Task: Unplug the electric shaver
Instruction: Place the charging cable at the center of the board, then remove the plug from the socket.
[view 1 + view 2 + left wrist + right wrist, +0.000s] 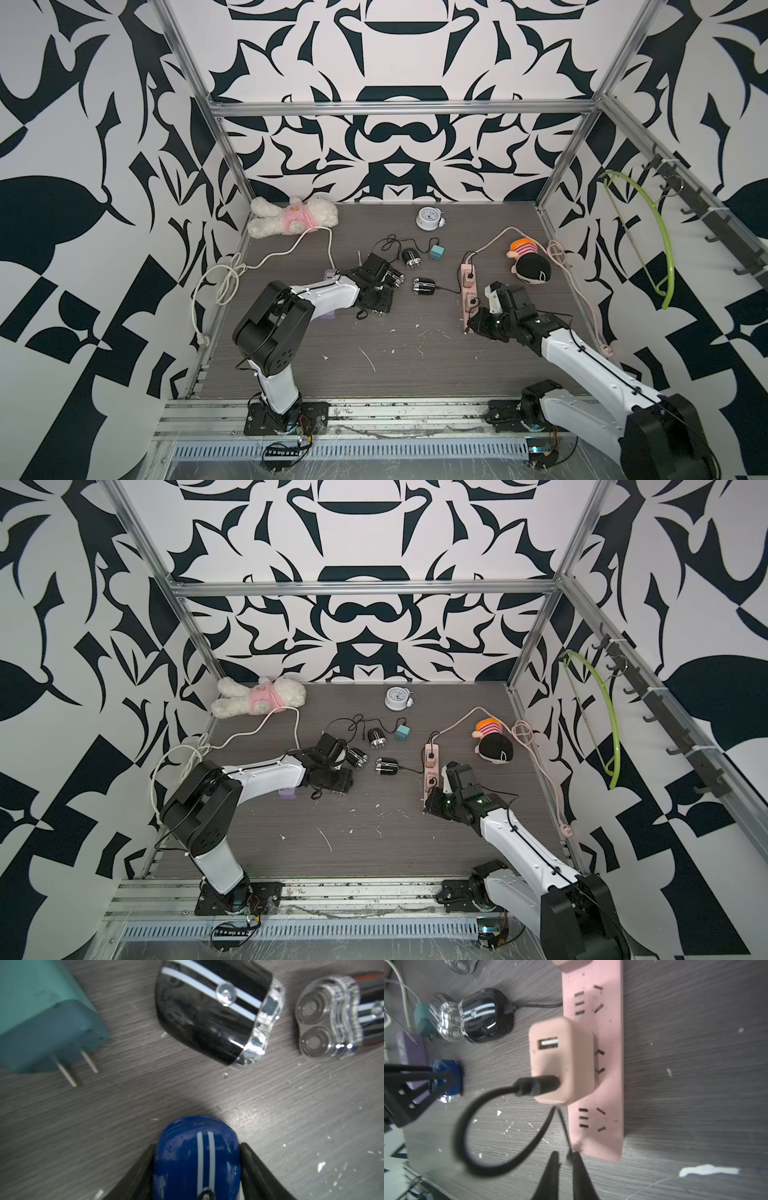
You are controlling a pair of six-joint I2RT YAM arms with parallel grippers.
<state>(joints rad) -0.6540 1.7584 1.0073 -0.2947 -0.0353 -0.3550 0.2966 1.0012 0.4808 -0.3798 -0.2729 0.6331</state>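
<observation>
I read the left gripper [197, 1145] clamped on the sides of the blue electric shaver [182, 1163], near a black shaver [207, 1012], while the right gripper [564, 1155] stands with jaws slightly parted just beside the end of the pink power strip [610, 1084], whose pink USB adapter [560, 1059] holds a black USB plug [537, 1084].

You're in a robot test cell: aluminium frame [399, 109], black-and-white walls [83, 166], two arms [279, 386] bolted to a rail [395, 415] along the desk's [395, 357] near edge.
</observation>
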